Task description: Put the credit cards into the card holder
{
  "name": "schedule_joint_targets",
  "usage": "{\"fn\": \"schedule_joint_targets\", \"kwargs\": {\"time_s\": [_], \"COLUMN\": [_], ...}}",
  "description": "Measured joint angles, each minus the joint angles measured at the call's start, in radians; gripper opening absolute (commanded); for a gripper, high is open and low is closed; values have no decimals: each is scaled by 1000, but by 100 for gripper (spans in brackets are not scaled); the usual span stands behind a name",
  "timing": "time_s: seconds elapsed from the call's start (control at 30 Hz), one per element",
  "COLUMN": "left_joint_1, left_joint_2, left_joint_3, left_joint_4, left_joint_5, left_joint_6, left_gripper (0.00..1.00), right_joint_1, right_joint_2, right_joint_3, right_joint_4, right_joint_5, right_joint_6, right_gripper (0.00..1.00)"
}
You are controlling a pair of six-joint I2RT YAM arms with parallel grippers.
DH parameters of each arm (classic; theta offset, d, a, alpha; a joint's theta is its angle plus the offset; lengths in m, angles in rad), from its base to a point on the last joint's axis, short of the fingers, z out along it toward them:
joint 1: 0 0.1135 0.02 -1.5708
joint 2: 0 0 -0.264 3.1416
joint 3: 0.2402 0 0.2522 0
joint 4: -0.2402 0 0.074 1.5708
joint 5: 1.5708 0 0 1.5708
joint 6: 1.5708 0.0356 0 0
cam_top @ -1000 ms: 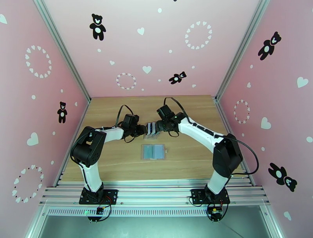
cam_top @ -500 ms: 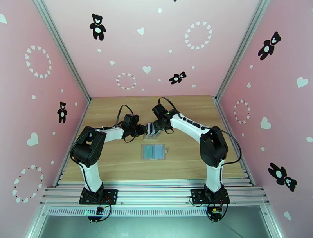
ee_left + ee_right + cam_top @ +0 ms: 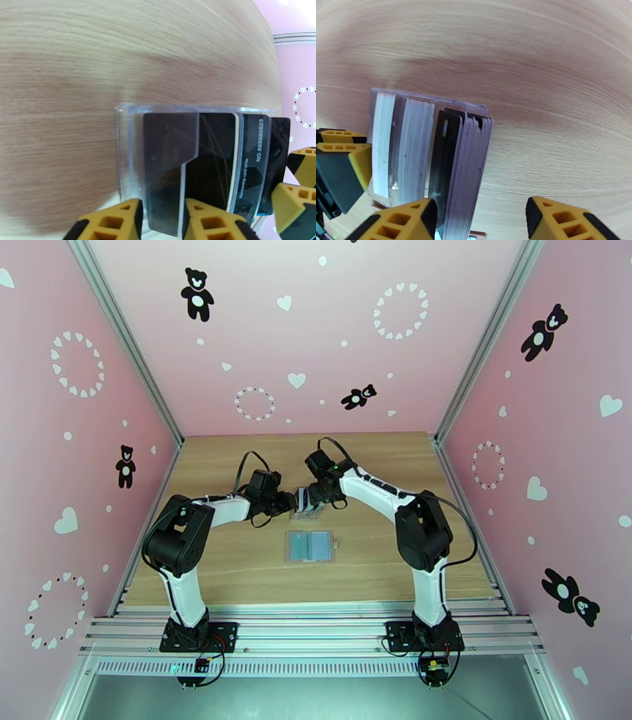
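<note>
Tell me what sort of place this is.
Probably a robot test booth: pink walls printed with black bears and white hearts, silver aluminium frame rails, and two white-and-black robot arms bolted at the edge of a light wooden table.

light: bright, even; shadows: soft; wrist views: table [image 3: 79, 59] grain bowed at edges; fingers [image 3: 205, 221] blurred
</note>
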Motion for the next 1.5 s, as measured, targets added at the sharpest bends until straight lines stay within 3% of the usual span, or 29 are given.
{"fn": "schedule_joint_targets", "kwargs": {"time_s": [1.13, 1.5], "left_joint_1": [0, 0], "left_joint_2": [0, 0], "left_joint_3": [1, 3], "left_joint_4": [-2, -4], "left_joint_5": [0, 0], "left_joint_6": [0, 0], "left_gripper": [33, 33], "right_joint_1": [15, 18], "right_joint_2": [43, 44], "right_joint_3": [121, 98], "right_joint_4": [-106, -88], "right_joint_5": [69, -5], "right_joint_6": [-69, -56], "right_gripper": [62, 63]}}
